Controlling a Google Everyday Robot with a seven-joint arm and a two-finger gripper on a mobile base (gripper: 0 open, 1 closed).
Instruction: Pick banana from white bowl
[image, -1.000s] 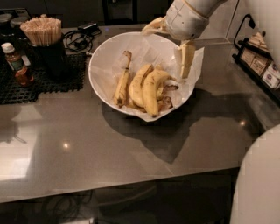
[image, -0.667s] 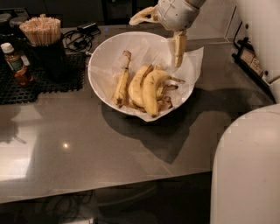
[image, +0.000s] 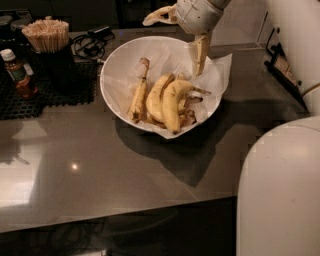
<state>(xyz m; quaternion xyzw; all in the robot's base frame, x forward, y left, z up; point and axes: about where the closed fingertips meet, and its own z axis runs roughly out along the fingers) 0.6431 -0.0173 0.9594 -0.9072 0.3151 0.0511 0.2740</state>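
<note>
**Hanging Over the Bowl's Far Side, Pincer Spread Wide**

The cream-coloured two-finger pincer (image: 171, 46) hangs above the far side of the wide, round, glossy white bowl (image: 116, 67). It is spread wide and grips nothing. One finger (image: 200, 52) points straight down, and its tip is close above the crinkled white paper lining (image: 220, 70). The other finger (image: 157, 15) juts out to the left, past the bowl's far rim.

The thick, curved yellow banana (image: 170, 102) lies inside the bowl on the paper, with its dark stem end towards the right. It is near the lowered finger but apart from it. Against its left side rests a paler yellow banana (image: 156, 95). Further left lies a slim, long-stemmed banana (image: 139, 95).

The bowl stands on a glossy grey counter (image: 100, 170). To its left a black mesh mat (image: 55, 95) carries a dark holder of wooden sticks (image: 47, 37) and a small brown bottle with a white cap (image: 17, 72). Black cables (image: 90, 42) lie behind. A smooth white robot body (image: 280, 190) fills the lower right.
</note>
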